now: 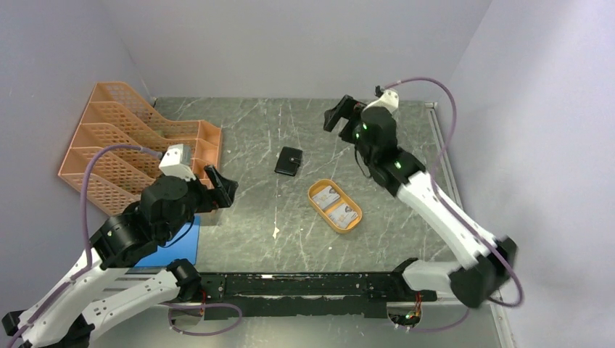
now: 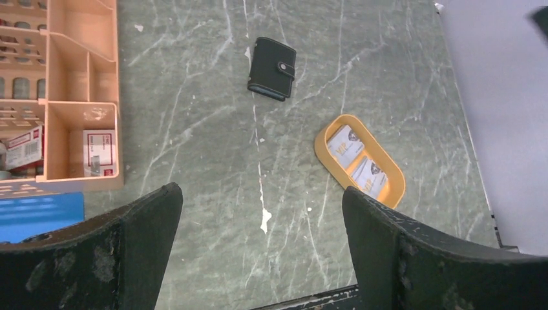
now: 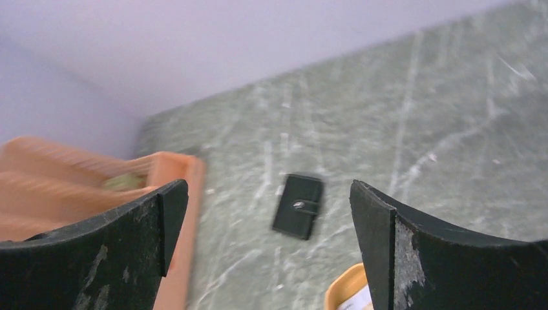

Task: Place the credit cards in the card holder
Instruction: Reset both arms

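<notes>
The card holder (image 1: 289, 161) (image 2: 272, 68) (image 3: 298, 206) is a small black wallet lying closed, snap tab fastened, on the grey marble table. Two pale credit cards (image 1: 334, 204) (image 2: 357, 161) lie side by side in an orange oval tray (image 1: 318, 206) (image 2: 322, 142) (image 3: 342, 289) just right of it. My left gripper (image 1: 223, 186) (image 2: 262, 223) hangs open and empty above the table, left of the wallet. High at the back right, my right gripper (image 1: 341, 114) (image 3: 268, 216) is open too and holds nothing.
An orange slotted file rack (image 1: 130, 145) (image 2: 58, 97) (image 3: 97, 187) holding small boxes stands at the back left. A flat blue pad (image 1: 178, 246) (image 2: 39, 213) lies under the left arm. A black rail (image 1: 312, 286) runs along the near edge.
</notes>
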